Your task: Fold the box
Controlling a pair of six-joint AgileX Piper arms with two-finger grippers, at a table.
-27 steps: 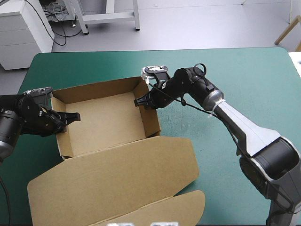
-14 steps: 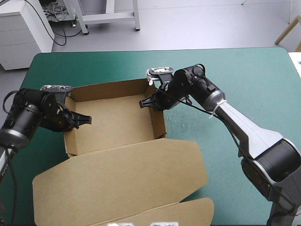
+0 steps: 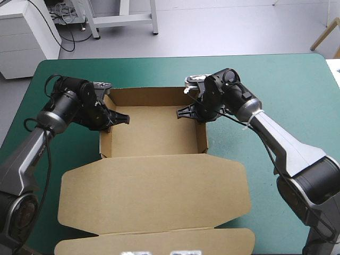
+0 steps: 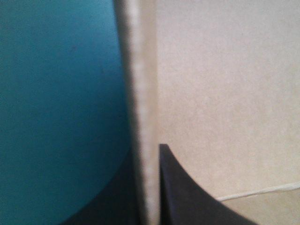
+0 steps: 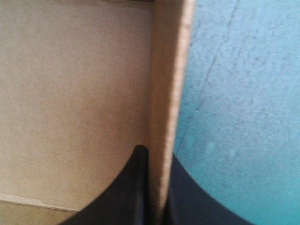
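Note:
The brown box (image 3: 151,137) stands at mid-table as an open tray with its walls up. Its lid (image 3: 154,194) lies flat toward the near edge, ending in a tuck flap (image 3: 154,241). My left gripper (image 3: 116,119) is shut on the tray's left wall, one black finger inside and one outside. My right gripper (image 3: 186,112) grips the right wall the same way. In the left wrist view the wall's edge (image 4: 143,93) runs up between the fingers of the left gripper (image 4: 149,187). In the right wrist view the right wall (image 5: 168,70) sits in the right gripper (image 5: 157,183).
Bare teal-green cover (image 3: 287,85) stretches to the right of the box and along the far edge. The tuck flap reaches nearly to the table's near edge.
Both grippers have carried the box to the right and turned it, so its walls now lie square to the table's edges. The right gripper has kept its hold on its wall, and the left gripper has closed on the left wall.

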